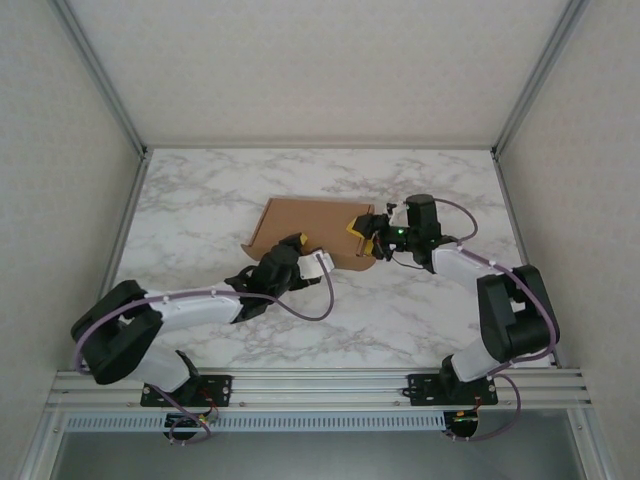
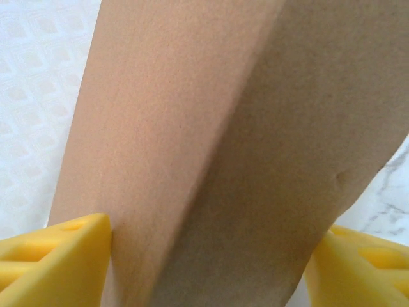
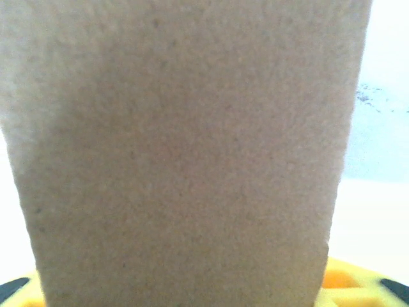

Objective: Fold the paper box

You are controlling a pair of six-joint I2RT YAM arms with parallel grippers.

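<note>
Paper box [image 1: 305, 222] is flanked for wall-raising, judged — near-left flap straddled by left gripper [image 1: 300, 246], right flap met by right gripper [image 1: 362, 233] — whether the right's jaws pinch its flap cannot be told.

Bright, even light, faint soft shadows; paper box [image 3: 185, 160] blurry close-up, washed-out background

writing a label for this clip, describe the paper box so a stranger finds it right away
On the white marble table, look at the middle, just beyond the two arms. The paper box is the brown cardboard sheet lying between the left tool and the right tool. It is the one brown thing on the pale surface, with its left edge folded up.
</note>
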